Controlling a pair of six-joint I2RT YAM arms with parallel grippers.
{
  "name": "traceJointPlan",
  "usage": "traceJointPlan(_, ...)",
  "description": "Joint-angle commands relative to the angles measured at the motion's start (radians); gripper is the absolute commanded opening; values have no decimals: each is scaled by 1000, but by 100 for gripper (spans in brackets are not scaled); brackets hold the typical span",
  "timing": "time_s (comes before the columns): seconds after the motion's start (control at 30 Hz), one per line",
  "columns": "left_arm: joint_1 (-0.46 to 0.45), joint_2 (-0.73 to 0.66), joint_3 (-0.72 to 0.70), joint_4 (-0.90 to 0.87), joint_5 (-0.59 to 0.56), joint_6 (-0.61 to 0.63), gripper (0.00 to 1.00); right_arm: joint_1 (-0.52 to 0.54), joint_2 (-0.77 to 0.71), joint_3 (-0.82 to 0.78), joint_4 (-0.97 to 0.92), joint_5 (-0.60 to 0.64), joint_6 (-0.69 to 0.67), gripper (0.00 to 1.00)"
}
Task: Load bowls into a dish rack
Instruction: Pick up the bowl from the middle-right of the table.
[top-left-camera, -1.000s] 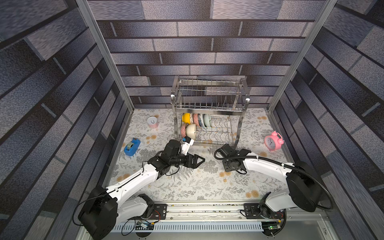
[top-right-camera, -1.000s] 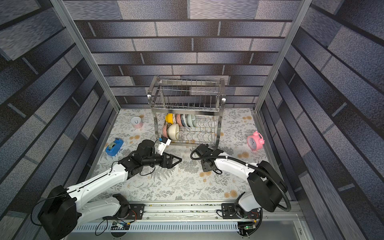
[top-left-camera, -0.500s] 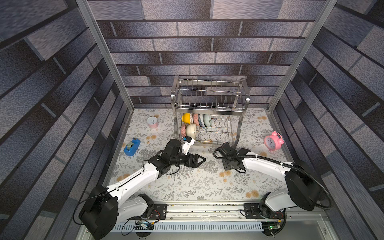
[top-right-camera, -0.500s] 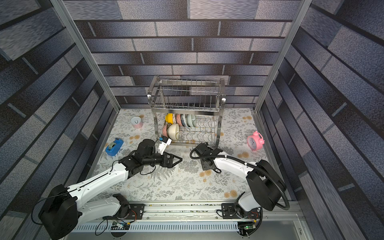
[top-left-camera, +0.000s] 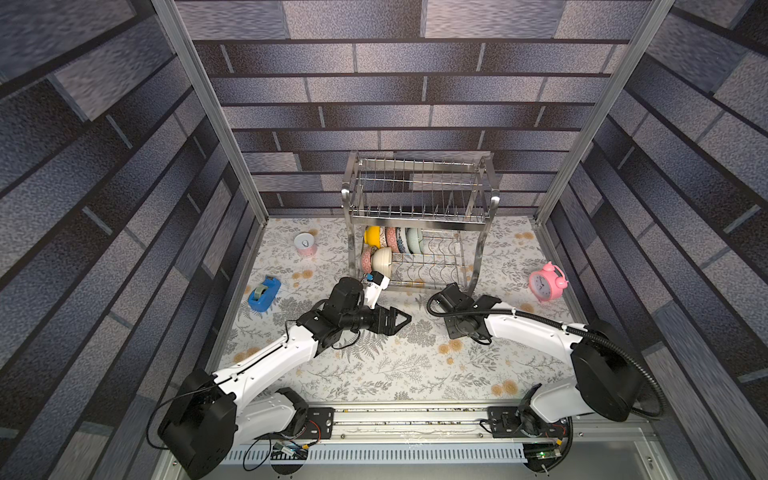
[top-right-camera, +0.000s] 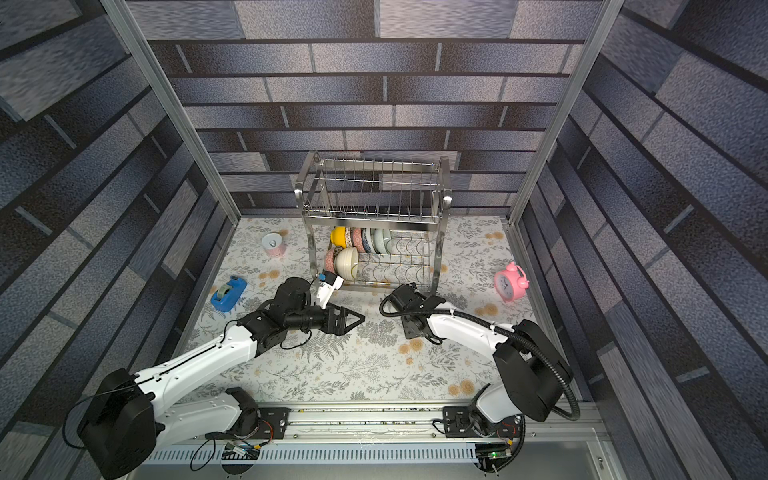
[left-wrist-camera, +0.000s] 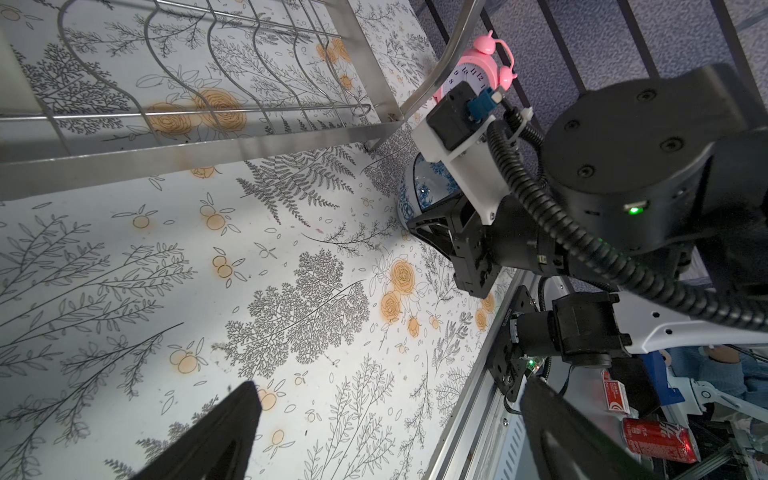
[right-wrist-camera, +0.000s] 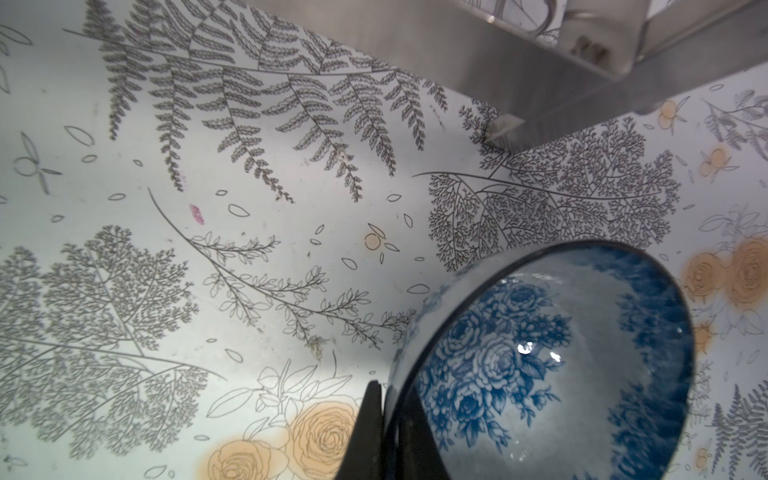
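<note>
Just in front of the dish rack (top-left-camera: 351, 232) (top-right-camera: 309, 245) in both top views, the right jaws point down at the bench (top-left-camera: 395, 374), their tips hidden under the wrist. From the left wrist, the left jaws stand wide apart, empty, and a blue-and-white bowl (left-wrist-camera: 419, 193) sits by the rack's corner foot behind the right jaws. From the right wrist, those jaws pinch the rim of the bowl (right-wrist-camera: 540, 361), one finger (right-wrist-camera: 368, 428) outside, one inside.

The floral-print table (top-left-camera: 395, 374) carries the dish rack (top-left-camera: 415, 217) at the back, a can (top-left-camera: 305, 246) and blue tape dispenser (top-left-camera: 264, 293) to its left, and a pink alarm clock (top-left-camera: 546, 284) to its right. A blue-and-white bowl (right-wrist-camera: 540, 361) is low by the rack's front foot.
</note>
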Motion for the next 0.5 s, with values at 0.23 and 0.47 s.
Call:
traceJointPlan(0.23, -4, -40, 23, -40, -32, 16, 100, -7, -100, 19, 58, -206, -31, 0)
traceJointPlan(0.47, 3, -84, 17, -61, -55, 19, 100, -7, -171, 24, 171, -381, -14, 0)
